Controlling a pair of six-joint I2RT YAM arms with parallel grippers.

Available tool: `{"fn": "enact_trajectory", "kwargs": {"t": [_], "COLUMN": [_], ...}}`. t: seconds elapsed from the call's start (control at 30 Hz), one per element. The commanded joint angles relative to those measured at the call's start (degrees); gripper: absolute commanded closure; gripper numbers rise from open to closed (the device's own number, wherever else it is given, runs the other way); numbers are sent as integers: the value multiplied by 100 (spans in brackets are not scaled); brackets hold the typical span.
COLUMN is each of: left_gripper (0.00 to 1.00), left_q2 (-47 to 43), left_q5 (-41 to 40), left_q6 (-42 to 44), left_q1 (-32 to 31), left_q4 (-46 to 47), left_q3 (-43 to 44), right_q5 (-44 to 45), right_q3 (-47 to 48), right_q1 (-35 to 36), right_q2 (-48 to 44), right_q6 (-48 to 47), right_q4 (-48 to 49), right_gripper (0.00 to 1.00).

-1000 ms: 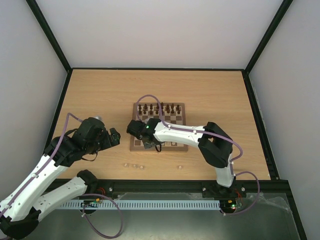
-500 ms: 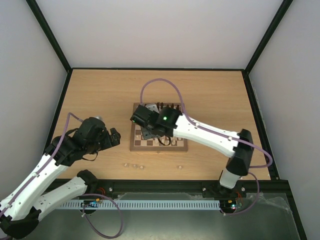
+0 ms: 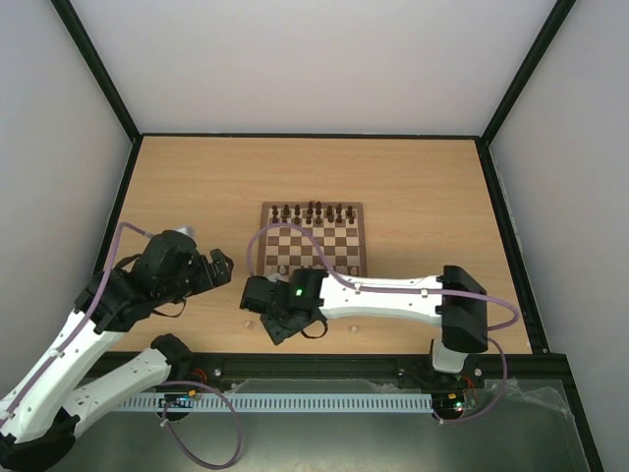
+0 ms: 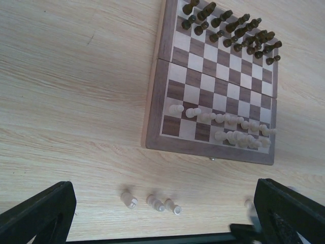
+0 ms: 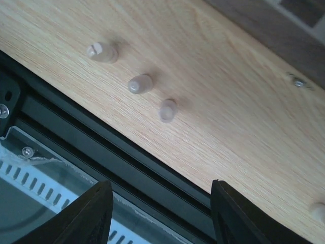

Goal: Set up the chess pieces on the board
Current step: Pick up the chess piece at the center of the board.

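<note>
Whereas the right gripper (image 5: 160, 216) stood over the left half of the board (image 3: 313, 241) a second ago, it has swung off to the board's 7 o'clock. It now hangs above three loose pale chess pieces (image 5: 140, 84) on the table (image 3: 197, 177) near its front edge. This suggests one placement is finished and the next pick-up is starting. Its jaws have widened and stand partly spread, holding and touching nothing. A fourth loose piece (image 4: 249, 204) lies at the board's 5 o'clock. Dark pieces (image 3: 313, 211) fill the 12 o'clock rows; pale ones (image 4: 228, 127) occupy the 6 o'clock rows. The left gripper (image 3: 224, 265) waits at 9 o'clock, fully spread and empty.
</note>
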Motion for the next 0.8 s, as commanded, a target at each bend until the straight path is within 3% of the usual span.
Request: {"fn": "enact_trajectory", "kwargs": {"t": [0.0, 0.27, 0.77], "left_gripper": [1, 1, 1], "left_q2": [-116, -237, -201], "left_q5": [34, 5, 18], "left_q6": [-69, -141, -125], "left_q1": [30, 28, 30], "left_q4": [-260, -326, -196], "left_q3": [157, 140, 29], "right_q5": [-129, -279, -323], "right_q3": [-11, -207, -252], "right_q1": [71, -25, -179], "right_q2": [424, 1026, 1321], "right_q6": [83, 179, 80], "right_q4": [227, 568, 703], "right_gripper": [48, 57, 60]}}
